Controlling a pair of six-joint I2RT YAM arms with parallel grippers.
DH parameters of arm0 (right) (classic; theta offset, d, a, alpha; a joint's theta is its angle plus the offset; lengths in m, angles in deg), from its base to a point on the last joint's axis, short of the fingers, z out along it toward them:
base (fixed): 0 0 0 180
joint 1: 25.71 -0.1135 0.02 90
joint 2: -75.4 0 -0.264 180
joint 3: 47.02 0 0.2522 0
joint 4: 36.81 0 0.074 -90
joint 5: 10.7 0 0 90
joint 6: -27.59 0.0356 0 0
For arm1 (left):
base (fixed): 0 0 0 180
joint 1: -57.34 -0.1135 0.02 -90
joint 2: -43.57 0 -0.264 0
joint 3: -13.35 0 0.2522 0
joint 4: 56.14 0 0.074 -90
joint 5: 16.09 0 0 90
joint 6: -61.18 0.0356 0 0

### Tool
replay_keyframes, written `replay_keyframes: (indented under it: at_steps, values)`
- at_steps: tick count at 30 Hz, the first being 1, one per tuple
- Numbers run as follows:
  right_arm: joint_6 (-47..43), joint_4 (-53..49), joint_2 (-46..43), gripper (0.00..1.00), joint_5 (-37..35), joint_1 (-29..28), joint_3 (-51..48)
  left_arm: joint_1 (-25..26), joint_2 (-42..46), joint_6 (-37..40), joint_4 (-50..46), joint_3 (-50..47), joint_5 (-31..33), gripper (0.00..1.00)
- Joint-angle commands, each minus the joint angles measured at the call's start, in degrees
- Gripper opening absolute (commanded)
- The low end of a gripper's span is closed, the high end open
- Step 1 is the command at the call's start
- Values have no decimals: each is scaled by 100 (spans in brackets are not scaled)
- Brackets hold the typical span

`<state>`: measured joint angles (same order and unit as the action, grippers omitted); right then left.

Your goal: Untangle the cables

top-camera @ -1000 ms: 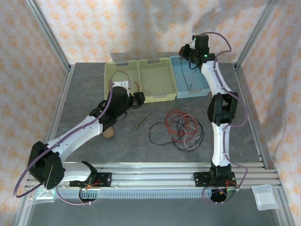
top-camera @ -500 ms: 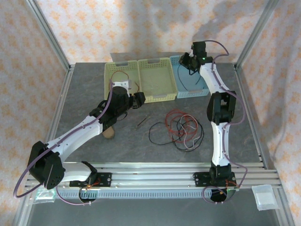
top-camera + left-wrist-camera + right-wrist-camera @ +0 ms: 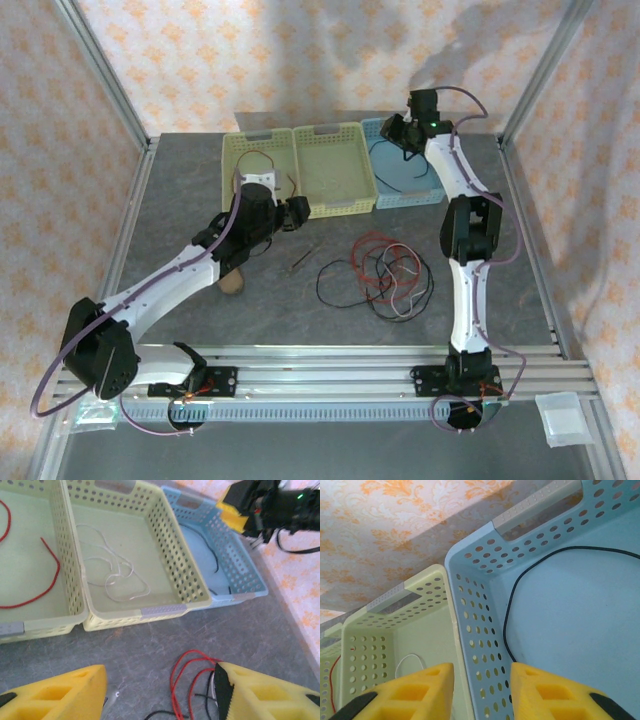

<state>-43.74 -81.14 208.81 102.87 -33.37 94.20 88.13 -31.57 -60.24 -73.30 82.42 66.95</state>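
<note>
- right pincer (image 3: 481, 680) had just released; black cable (image 3: 506, 625) lay below it in the blue basket (image 3: 470, 611).
- left pincer (image 3: 161, 680) hung released, empty; tangle (image 3: 378, 262) near it awaited.

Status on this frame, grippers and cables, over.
Left gripper open, empty. Right gripper open above blue basket, black cable inside. Red, black, whitish cables tangled on table. No obstruction seen.
</note>
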Motion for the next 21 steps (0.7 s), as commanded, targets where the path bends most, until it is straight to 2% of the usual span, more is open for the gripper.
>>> replay_keyframes:
  at_steps: [1, 6, 10, 14, 21]
  values:
    - [-258, 209, -1112, 35, -81, -2, -709, 178, -259, 216, -354, 336, 147, 60]
    - [-204, 769, -2746, 35, -501, -130, -2901, 757, -952, 425, -657, 819, 343, 60]
    - [-74, 746, -3952, 36, -1009, -263, -4426, 1240, -1604, 392, -588, 1072, 253, 60]
    - [-49, 183, -4691, 38, -1392, -479, -5334, 1543, -2222, 224, -365, 1225, 6, 60]
    - [710, -460, -5700, 38, -1364, -778, -6727, 1743, -2948, -311, 374, 1185, -695, 57]
